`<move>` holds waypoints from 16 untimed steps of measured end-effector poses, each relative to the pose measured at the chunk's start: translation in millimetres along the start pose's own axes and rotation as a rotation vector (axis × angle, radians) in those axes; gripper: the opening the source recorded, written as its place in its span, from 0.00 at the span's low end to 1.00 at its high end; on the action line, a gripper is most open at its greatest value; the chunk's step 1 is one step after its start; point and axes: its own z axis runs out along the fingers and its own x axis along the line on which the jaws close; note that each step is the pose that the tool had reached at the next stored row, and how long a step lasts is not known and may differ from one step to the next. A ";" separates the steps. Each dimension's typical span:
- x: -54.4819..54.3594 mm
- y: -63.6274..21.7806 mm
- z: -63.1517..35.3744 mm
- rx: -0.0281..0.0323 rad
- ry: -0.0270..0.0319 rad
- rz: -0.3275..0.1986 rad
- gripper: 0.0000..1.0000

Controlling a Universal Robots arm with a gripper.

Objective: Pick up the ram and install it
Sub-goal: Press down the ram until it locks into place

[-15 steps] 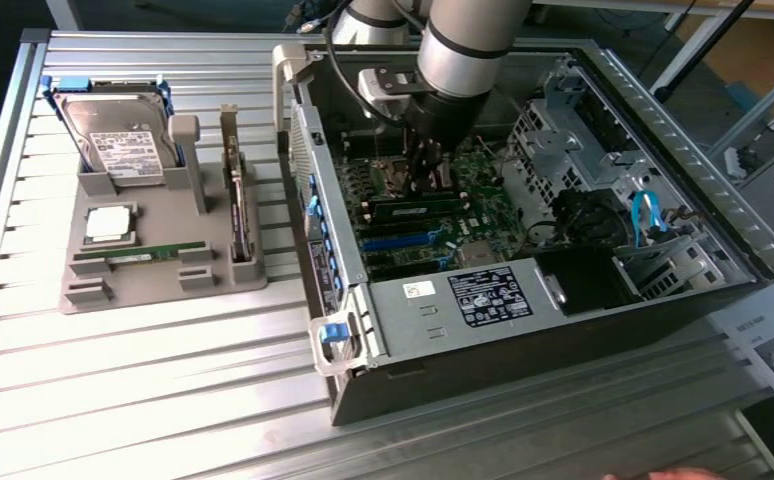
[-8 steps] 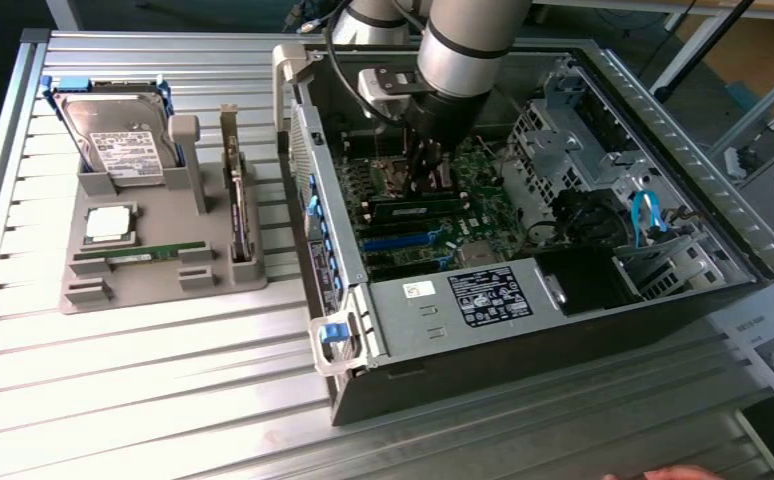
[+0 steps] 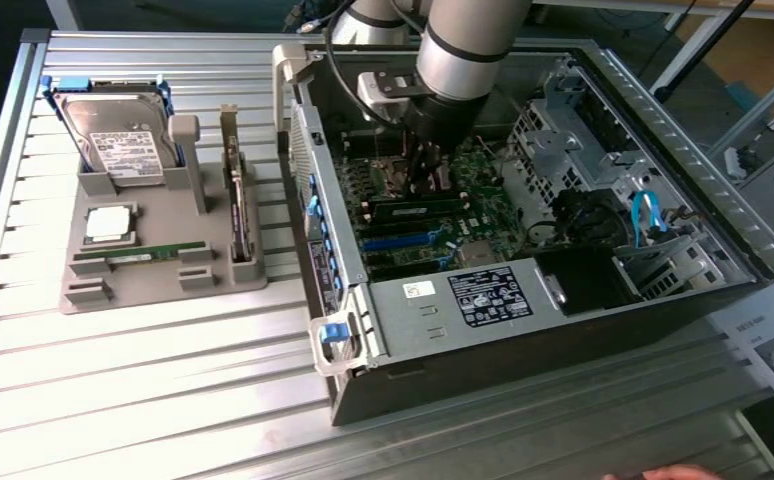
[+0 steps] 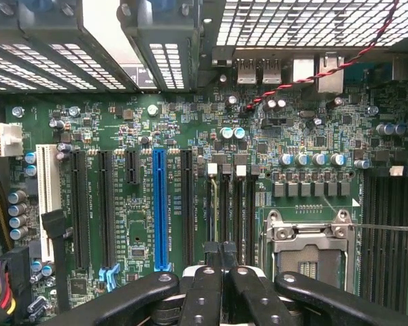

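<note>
Slatted metal bench under an opened computer case (image 3: 547, 300): the gripper (image 4: 222, 261) stood down inside with fingers (image 4: 207, 295) closed together over the memory slots (image 4: 231, 204). A ram (image 3: 421, 208) lay seated beneath them (long axis along the slots); another ram stick (image 3: 140, 254) rested well apart in the grey holder (image 3: 160, 285) at the exterior view's left.

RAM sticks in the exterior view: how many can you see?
2. One ram lies in the grey tray; another ram stands on the motherboard under the gripper. More may hide behind the arm.
</note>
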 end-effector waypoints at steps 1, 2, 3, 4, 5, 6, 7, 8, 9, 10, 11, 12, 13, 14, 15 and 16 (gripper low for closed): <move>0.0 0.0 0.7 0.0000 0.0000 0.000 0.10; 0.0 0.0 1.3 0.0001 0.0000 0.000 0.10; 0.1 0.0 1.9 0.0000 0.0000 0.000 0.10; 0.1 0.0 2.4 0.0000 0.0000 0.000 0.10; 0.1 0.0 2.9 0.0000 0.0000 0.000 0.10; 0.1 0.0 3.5 0.0000 0.0000 0.000 0.10; 0.1 0.0 4.1 0.0000 0.0000 0.000 0.10; 0.1 0.0 4.6 0.0000 0.0000 0.000 0.10; 0.2 0.1 5.0 0.0000 0.0001 0.000 0.10; 0.2 0.1 5.4 0.0000 0.0001 0.000 0.10; 0.2 0.1 5.8 0.0000 0.0000 0.000 0.10; 0.2 0.1 6.1 0.0000 0.0002 0.000 0.10; 0.2 0.1 6.1 -0.0001 0.0003 0.000 0.10; 0.2 0.1 6.1 -0.0001 0.0002 0.000 0.10; 0.2 0.1 6.1 -0.0001 0.0003 0.000 0.10; 0.2 0.1 6.2 0.0000 0.0001 0.000 0.10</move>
